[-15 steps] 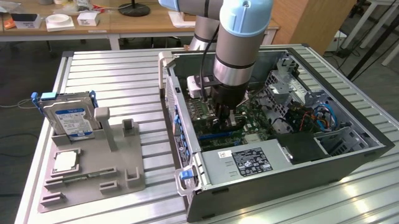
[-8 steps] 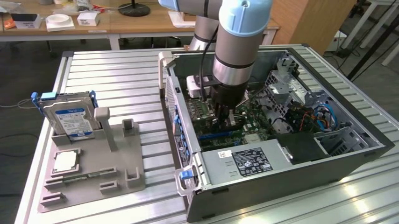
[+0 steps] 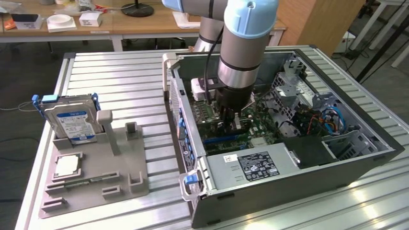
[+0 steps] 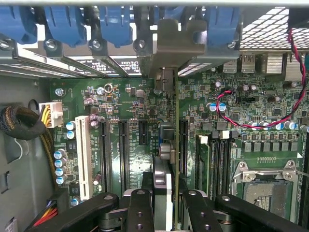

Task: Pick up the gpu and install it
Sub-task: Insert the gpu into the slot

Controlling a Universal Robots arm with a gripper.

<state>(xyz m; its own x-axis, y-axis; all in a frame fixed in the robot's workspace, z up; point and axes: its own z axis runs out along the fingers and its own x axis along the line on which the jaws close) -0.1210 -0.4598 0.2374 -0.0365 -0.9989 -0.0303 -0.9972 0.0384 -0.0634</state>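
Green motherboard (image 4: 130, 101) lies below me inside the open computer case (image 3: 288, 187), and my pincer (image 3: 231, 119) is down among its parts. My fingers (image 4: 140, 208) are clamped on the graphics card (image 4: 162, 195), one on each flat side, so I see the card edge-on, standing upright. Its metal bracket (image 4: 178, 41) sits at the back wall of the case, under the row of blue clips (image 4: 113, 24).

I judge the pick-up done: the card is off the grey stand (image 3: 96, 187), where the hard drive (image 3: 72, 122) stands, well apart from the case. The card runs in line with the long black slots (image 4: 123, 150). Whether its lower edge is fully pressed home I cannot tell, since the card hides the join. Letting go is not yet done.
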